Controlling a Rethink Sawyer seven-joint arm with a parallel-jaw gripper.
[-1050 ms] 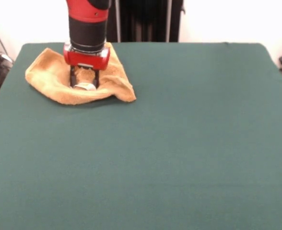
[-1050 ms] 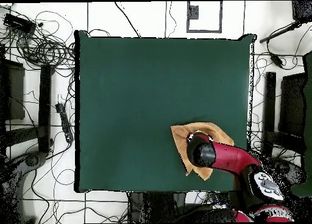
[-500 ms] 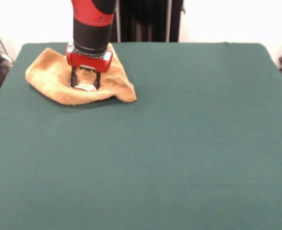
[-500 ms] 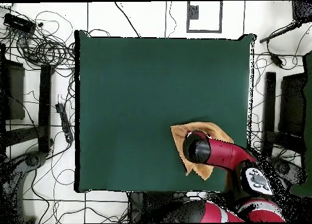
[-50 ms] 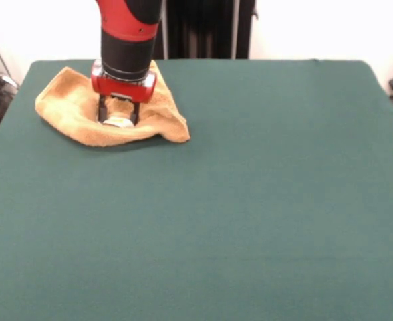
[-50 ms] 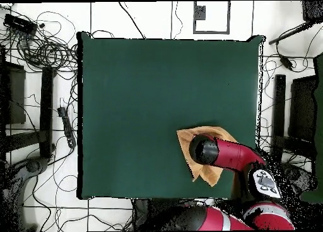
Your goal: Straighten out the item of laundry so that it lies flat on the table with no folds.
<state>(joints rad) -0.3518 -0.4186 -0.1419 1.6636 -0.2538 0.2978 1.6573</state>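
Barely anything has shifted on the cloth, only the red arm (image 6: 236,155) swinging round above while the gripper (image 5: 118,122) stays planted in the middle of the towel (image 5: 73,114), fingers down and spread wide around a small bunch of fabric. That towel sits crumpled near a corner of the table (image 5: 250,200), nowhere near flat. Green felt lies bare all around, cables (image 6: 38,46) staying off the top.

Front cam low; overhead straight down; both: table (image 5: 250,200)
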